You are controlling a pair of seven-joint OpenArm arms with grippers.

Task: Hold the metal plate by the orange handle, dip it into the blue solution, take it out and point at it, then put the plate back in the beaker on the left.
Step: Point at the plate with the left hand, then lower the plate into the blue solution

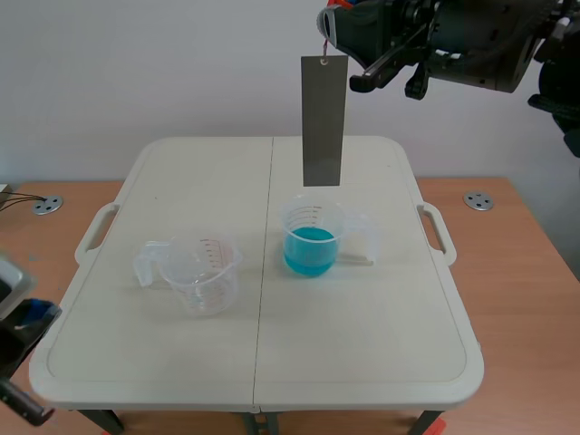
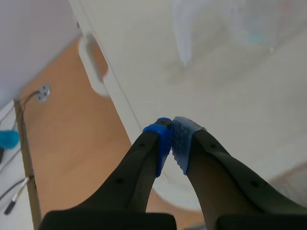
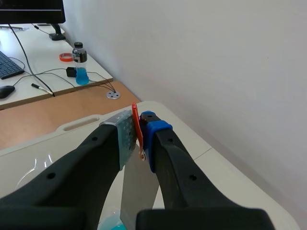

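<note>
Scene view — long grey metal plate (image 1: pixel 323 120)

Overall light: bright, even and diffuse in all three views.
Shadows: faint and soft-edged on the cream folding table (image 1: pixel 362 362), close under the empty clear plastic beaker (image 1: pixel 201 272) and the clear plastic beaker of blue solution (image 1: pixel 313 240).
Sheen: the grey metal plate (image 1: pixel 323 122) looks dull and flat.
Out of focus: in the left wrist view, both beakers are pale smears.
</note>
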